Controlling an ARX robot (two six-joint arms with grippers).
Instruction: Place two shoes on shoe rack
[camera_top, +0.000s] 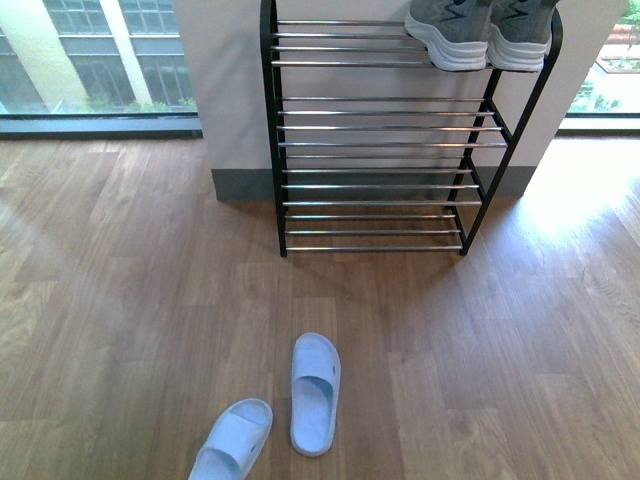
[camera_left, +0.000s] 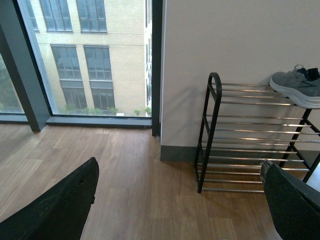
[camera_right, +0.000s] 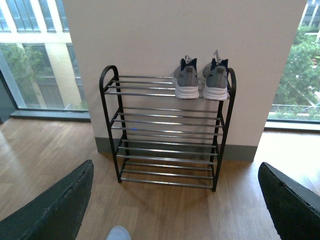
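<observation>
Shoes: left shoe (camera_right: 186, 82) and right shoe (camera_right: 216, 82), grey knit, thick white soles, navy lining.
Place: side by side, top tier, right end of the shoe rack (camera_top: 272, 120), heels nearest.
Count: two shoes, one four-tier rack, two pale-blue slippers: left slipper (camera_top: 233, 440), right slipper (camera_top: 315, 392), on the near floor.
Left gripper (camera_left: 179, 167): released, empty.
Right gripper (camera_right: 176, 169): released, empty.

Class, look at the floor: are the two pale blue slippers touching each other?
Apart. The front view shows a strip of bare wooden floor between the nearer slipper and the farther slipper.
</observation>
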